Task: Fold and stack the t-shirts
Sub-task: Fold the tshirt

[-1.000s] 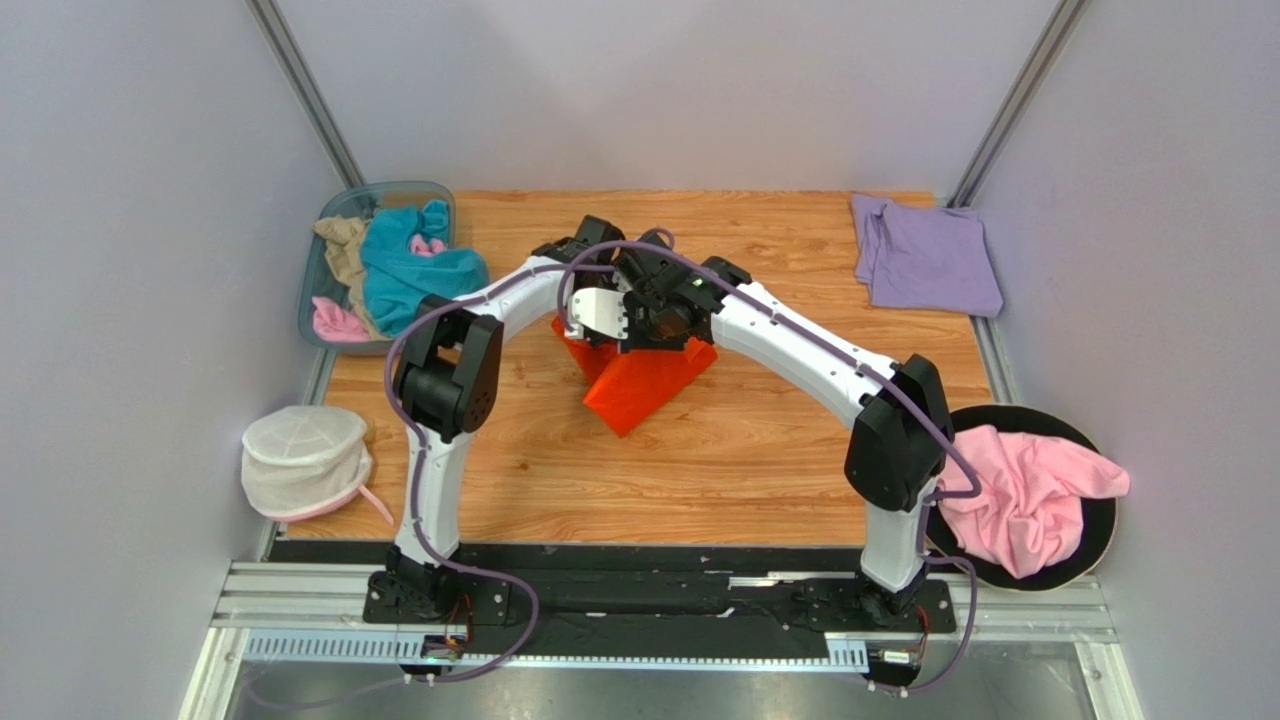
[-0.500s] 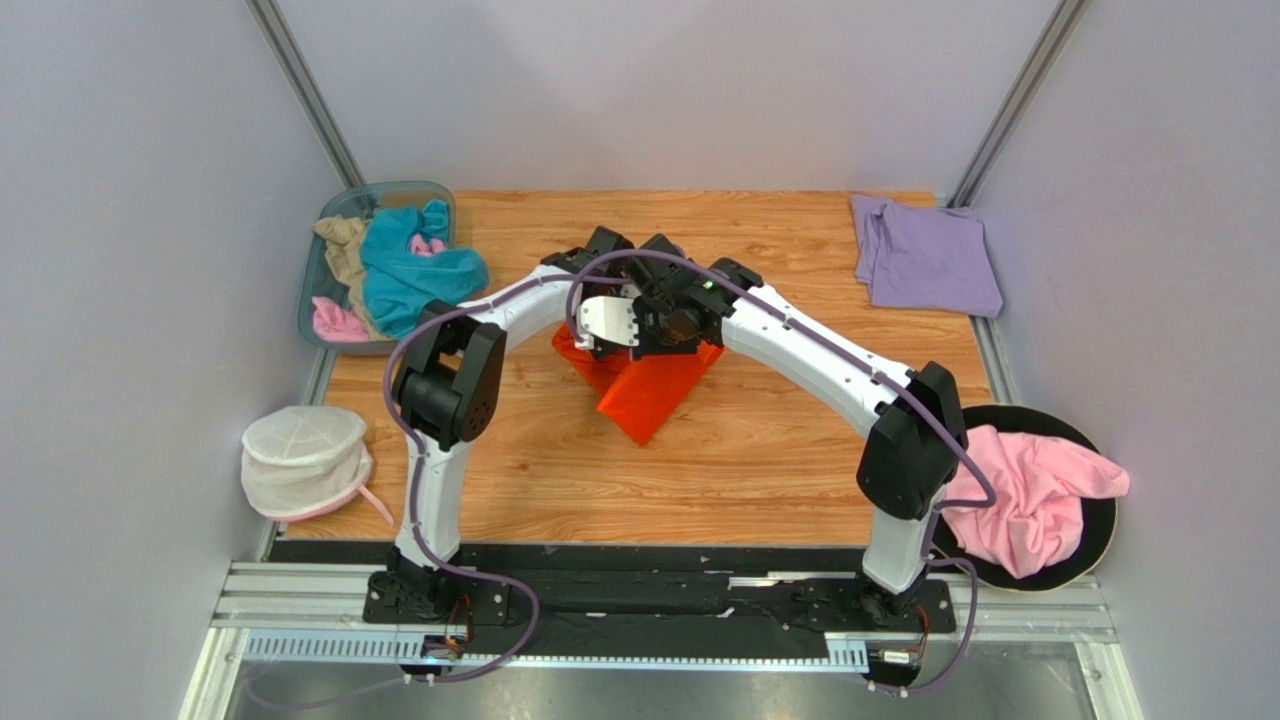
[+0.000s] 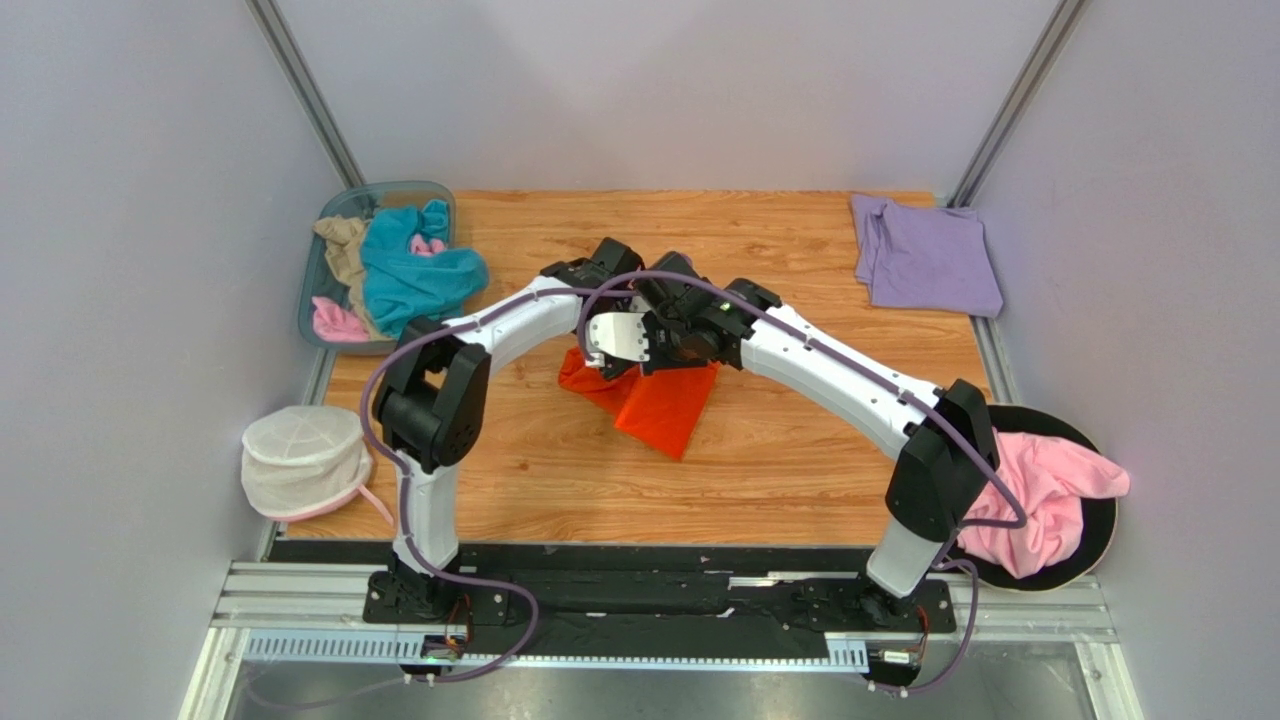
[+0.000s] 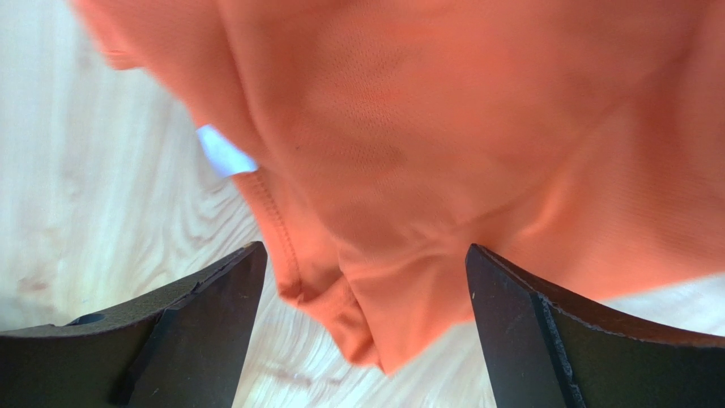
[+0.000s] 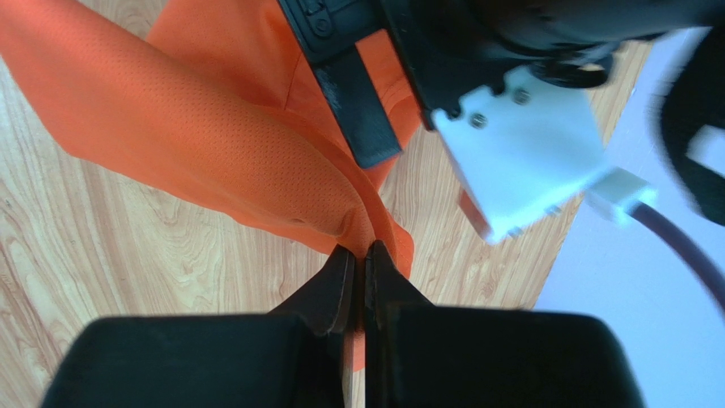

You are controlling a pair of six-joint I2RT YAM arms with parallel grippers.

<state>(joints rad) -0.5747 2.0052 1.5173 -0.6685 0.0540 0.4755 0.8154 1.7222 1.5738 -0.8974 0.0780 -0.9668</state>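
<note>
Nearest the bases: white mesh pouch [image 3: 305, 458] off the table's [image 3: 781, 465] left edge. A pink t-shirt [image 3: 1037, 488] lies crumpled on a black round disc [image 3: 1025, 416] off the right edge, just beside my right arm's elbow. Both are well apart from the work

Mid-table: orange t-shirt [image 3: 669, 408], one corner pointing toward the bases. Its upper part is hidden under both wrists in the top view

My right gripper [image 5: 357, 255]: jaws pinched down to a sliver on a fold of the orange t-shirt. Cloth fans up and left from the pinch over bare wood

My left gripper [image 4: 364, 255]: jaws wide, nothing clamped. Orange cloth hangs across the gap. A stitched hem and a bunched corner sit between the fingers [image 4: 204, 327]; can't tell if the cloth touches either one. Small pale blue patch at the fold, too blurred to identify. This gripper sits just beside the right one, and its white housing fills much of the right wrist view

Far side: clear bin [image 3: 388, 188] at the far left corner holds a teal t-shirt [image 3: 403, 278], a tan t-shirt [image 3: 343, 248] and some pink cloth [image 3: 334, 320], all heaped. Lavender t-shirt [image 3: 924, 258] lies folded flat at the far right corner
</note>
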